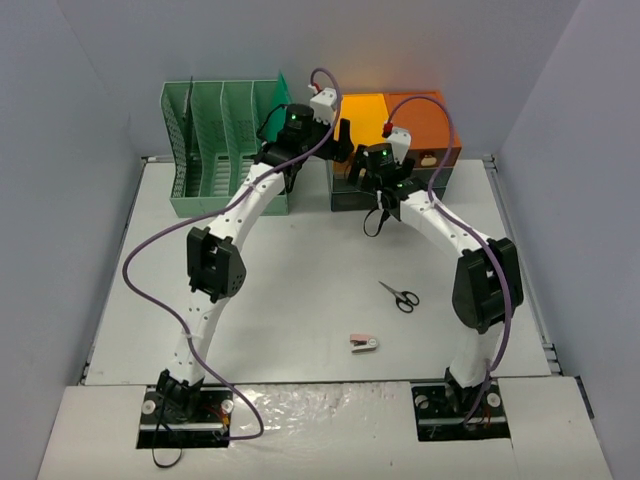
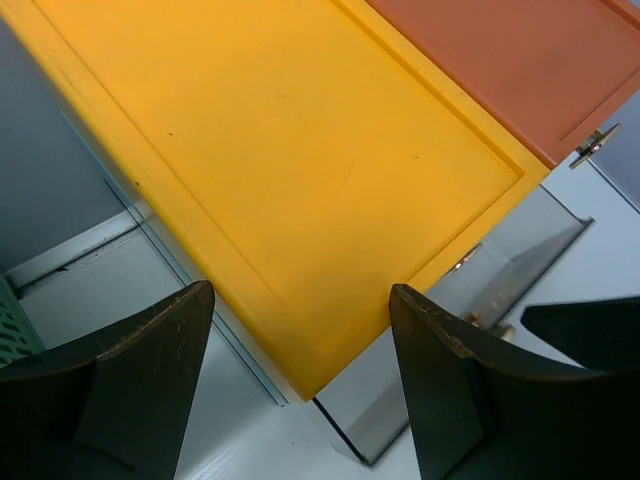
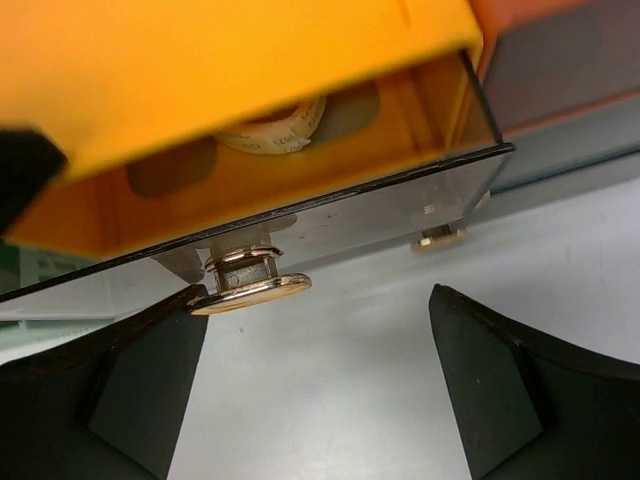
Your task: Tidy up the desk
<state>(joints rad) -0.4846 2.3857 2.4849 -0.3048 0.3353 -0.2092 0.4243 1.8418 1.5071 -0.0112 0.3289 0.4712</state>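
Right claw (image 3: pixel 318 305), jaws apart, hovers above the desk (image 3: pixel 330 400).

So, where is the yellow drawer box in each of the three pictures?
Top view: the yellow drawer box is at the far edge, near the middle.
Left wrist: it fills the centre and the upper left.
Right wrist: it runs along the top, with a gold knob below it.
Shared landmark: the orange box directly beside it.
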